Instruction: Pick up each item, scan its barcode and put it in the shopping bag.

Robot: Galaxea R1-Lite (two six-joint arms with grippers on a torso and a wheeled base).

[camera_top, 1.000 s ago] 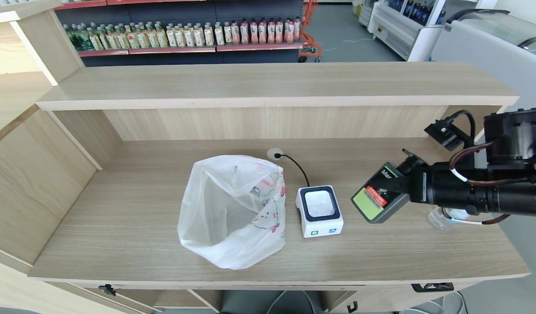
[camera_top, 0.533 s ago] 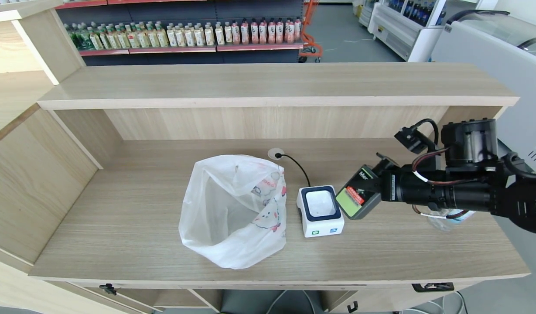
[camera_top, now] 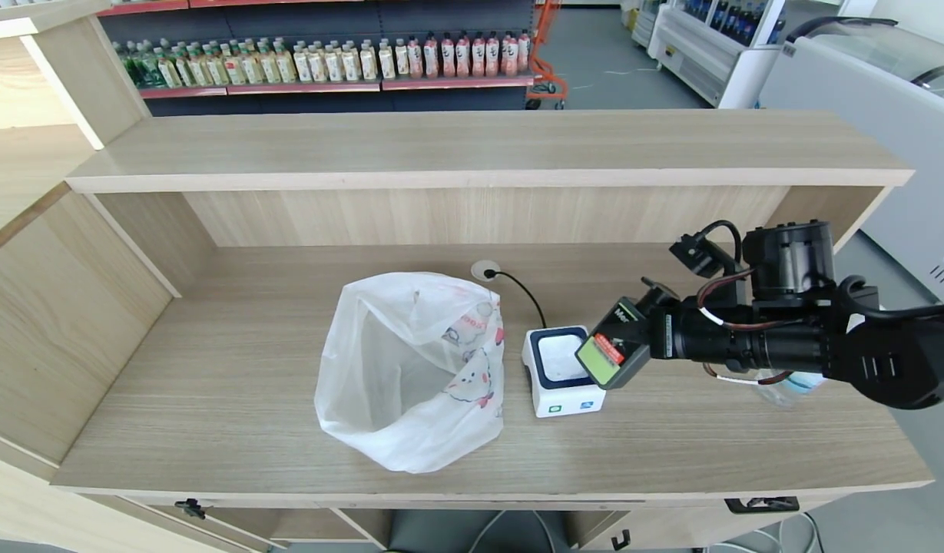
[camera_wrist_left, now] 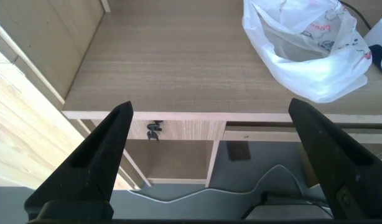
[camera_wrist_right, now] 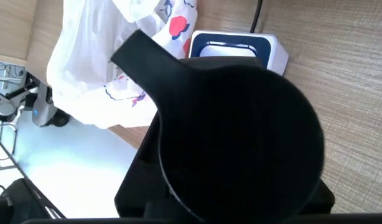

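Head view gives us the relation that matters: the box (camera_top: pixel 614 353), pinched at its far end by the right jaws, hangs tilted over the right edge of the scanner (camera_top: pixel 565 401). Its long axis runs away from the scanner along the right arm (camera_top: pixel 748 347). We judge it needs carrying further over the scanner window. The shopping bag (camera_top: pixel 410 369) sits just left of the scanner. The left jaws, spread wide, hang off the surface (camera_top: pixel 210 369) well beyond the bag.

The shopping bag (camera_top: pixel 410 369) and scanner (camera_top: pixel 561 371) crowd the middle.
A held box (camera_top: pixel 611 353) overhangs the scanner's right side, the cable (camera_top: pixel 525 296) trails behind; bare counter (camera_top: pixel 210 384) stretches left of the bag.
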